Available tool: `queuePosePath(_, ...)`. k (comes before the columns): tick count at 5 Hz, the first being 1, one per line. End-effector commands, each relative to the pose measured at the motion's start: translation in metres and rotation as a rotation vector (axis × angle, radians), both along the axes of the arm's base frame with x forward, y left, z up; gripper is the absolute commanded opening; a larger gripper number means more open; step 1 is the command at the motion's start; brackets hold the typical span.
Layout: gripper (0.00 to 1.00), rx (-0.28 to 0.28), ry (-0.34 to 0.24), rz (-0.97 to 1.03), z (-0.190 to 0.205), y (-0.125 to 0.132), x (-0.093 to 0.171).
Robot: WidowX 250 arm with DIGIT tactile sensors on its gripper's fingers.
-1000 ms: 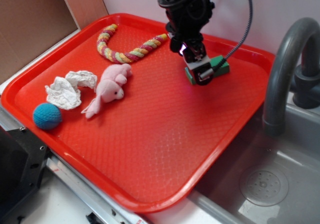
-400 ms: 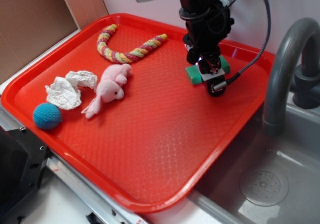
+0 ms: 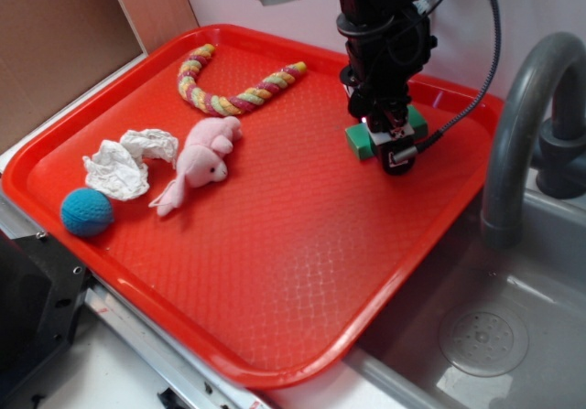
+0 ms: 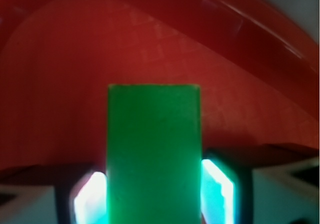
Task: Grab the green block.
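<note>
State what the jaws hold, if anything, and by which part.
The green block, taken by its two long sides near the middle; the gripper has a jaw against each side.

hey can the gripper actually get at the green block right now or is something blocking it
Most likely yes. The gripper is already down over the green block on the red tray, and the wrist view shows the block between the fingers, nothing else near it. The pads are already pressing on it.

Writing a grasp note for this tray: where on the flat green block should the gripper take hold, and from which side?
Across the two long side faces of the flat green rectangular block, coming from above: it lies flat on the red plastic tray, its narrow width fitting between the gripper fingers.
</note>
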State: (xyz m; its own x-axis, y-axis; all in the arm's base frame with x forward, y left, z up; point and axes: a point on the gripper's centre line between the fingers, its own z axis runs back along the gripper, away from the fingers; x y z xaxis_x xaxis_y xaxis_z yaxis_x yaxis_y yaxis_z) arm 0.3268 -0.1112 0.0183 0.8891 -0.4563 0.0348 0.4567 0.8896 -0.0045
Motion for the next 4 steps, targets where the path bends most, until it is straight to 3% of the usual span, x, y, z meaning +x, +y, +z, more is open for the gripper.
queuePosePath(1, 0.0, -0.031, -0.043, 0.123, 0.054, 0.021, -0.006)
queuePosePath(3, 0.0, -0.069, -0.043, 0.234, 0.126, 0.053, -0.061)
queuePosePath(4, 0.0, -0.117, -0.028, 0.255, 0.147, 0.066, -0.093)
